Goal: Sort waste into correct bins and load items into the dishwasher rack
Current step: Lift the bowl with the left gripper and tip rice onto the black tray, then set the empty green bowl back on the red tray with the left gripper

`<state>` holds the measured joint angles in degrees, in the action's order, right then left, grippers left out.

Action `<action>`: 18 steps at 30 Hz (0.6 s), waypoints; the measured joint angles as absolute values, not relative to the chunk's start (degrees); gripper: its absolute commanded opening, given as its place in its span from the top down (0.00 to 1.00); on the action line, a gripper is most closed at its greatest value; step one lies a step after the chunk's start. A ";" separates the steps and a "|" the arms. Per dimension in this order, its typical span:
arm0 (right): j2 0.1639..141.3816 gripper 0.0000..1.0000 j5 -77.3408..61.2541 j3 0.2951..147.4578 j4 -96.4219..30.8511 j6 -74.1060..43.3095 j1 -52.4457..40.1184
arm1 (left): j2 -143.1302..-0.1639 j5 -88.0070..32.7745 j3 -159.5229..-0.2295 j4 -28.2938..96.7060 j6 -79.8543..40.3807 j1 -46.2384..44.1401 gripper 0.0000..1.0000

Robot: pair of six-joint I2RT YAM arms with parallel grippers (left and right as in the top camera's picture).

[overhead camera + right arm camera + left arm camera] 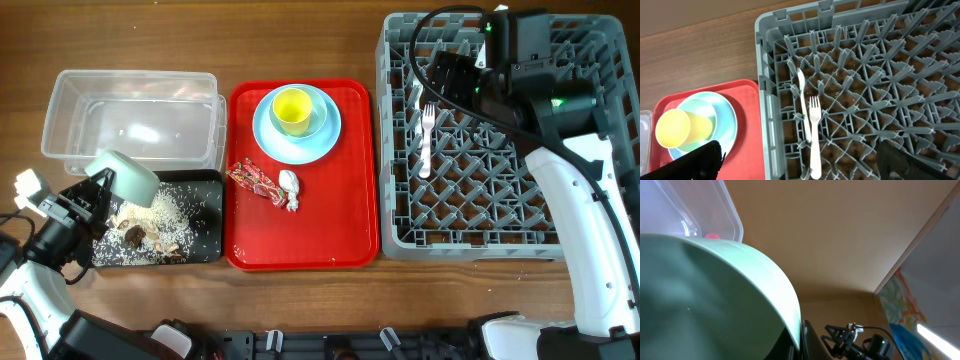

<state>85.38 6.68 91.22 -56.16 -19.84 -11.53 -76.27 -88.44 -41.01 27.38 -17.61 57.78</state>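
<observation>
The left gripper (97, 188) is pinched narrow on the rim of the pale green round plastic bowl (128, 177). The bowl hangs tipped on its side over the shallow black rectangular tray (208, 252), just left of the red serving tray (300, 245). White rice (172, 210) and brown food scraps (133, 235) lie in that black tray. The bowl looks emptied, though its inside is blurred in the wrist view.

It is probably light, stiff and smooth, so a rim pinch may let it swivel. A deeper bite on the wall would be steadier for carrying it to the large grey pegged plastic rack (470, 215), right of the red tray.

The right gripper (800, 152) hovers over that rack, jaws wide and empty, above the white plastic fork (814, 125) and knife (801, 85). On the red tray lie the crumpled red printed wrapper (252, 180) and small white tissue (290, 188).
</observation>
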 measured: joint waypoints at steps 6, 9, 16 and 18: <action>85.38 0.00 6.68 91.22 -56.16 -19.84 -11.53 | -76.27 -88.42 -41.01 26.92 -22.44 57.76 0.96; 85.38 0.00 6.68 91.22 -56.16 -19.84 -11.53 | -76.27 -88.27 -41.04 25.47 -26.81 56.14 0.96; 85.38 0.00 6.68 91.22 -56.21 -19.84 -11.53 | -74.78 -77.10 -46.65 23.94 -36.64 34.39 0.96; 85.38 0.00 6.68 91.22 -56.21 -19.84 -11.53 | -73.30 -71.50 -47.79 23.99 -38.44 24.14 0.96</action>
<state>85.38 6.68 91.22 -56.21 -19.84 -11.53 -73.30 -71.50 -47.79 23.99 -38.44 24.14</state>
